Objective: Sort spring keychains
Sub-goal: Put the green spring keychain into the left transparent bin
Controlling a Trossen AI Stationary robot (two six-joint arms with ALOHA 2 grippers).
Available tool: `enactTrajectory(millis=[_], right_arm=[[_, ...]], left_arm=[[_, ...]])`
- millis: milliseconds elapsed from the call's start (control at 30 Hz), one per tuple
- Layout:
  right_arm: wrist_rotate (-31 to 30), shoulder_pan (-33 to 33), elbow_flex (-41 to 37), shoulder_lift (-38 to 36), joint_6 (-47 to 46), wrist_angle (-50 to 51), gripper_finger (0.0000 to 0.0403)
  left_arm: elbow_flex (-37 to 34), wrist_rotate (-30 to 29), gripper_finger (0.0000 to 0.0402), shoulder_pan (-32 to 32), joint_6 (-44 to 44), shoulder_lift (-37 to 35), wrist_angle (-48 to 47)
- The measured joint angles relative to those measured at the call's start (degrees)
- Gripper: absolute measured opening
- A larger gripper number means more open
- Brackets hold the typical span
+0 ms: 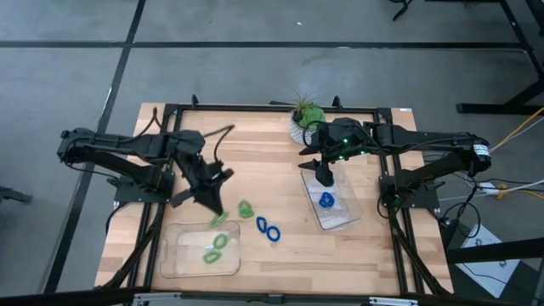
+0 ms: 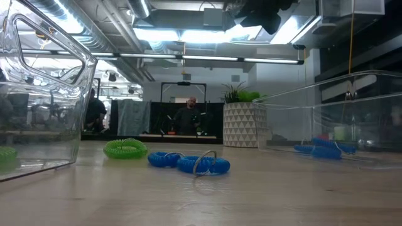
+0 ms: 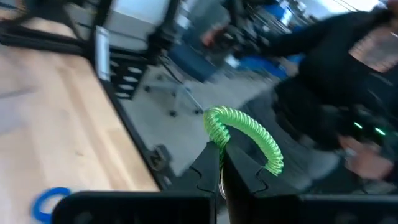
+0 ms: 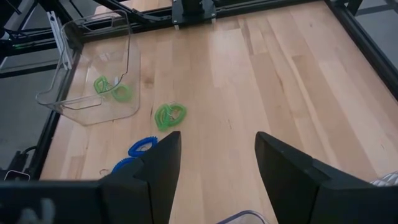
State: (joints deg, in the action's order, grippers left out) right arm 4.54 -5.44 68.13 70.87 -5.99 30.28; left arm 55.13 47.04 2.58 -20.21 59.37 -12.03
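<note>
The left hand [image 1: 214, 206] grips a light green spring keychain [image 3: 245, 134] above the far edge of the left clear tray [image 1: 170, 263], which holds two green keychains [image 1: 216, 248]. The right hand [image 1: 324, 177], fingers spread and empty, hovers over the right clear tray [image 1: 340, 219] holding a blue keychain [image 1: 327, 201]. On the wooden surface [image 1: 340, 255] between the trays lie a green keychain [image 1: 246, 207] and two blue keychains [image 1: 268, 229].

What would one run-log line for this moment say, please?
left gripper: shut on green keychain, above left tray | right gripper: open, empty, over right tray | table: blue keychains, one green
</note>
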Motion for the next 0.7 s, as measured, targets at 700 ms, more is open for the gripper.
enactTrajectory(millis=[700], right_arm=[[0.1, 0.0, 0.0, 0.0, -1.1, 0.0, 0.0205]], left_arm=[[0.0, -8.1, 0.0003, 20.9, -2.1, 0.0, -16.7]])
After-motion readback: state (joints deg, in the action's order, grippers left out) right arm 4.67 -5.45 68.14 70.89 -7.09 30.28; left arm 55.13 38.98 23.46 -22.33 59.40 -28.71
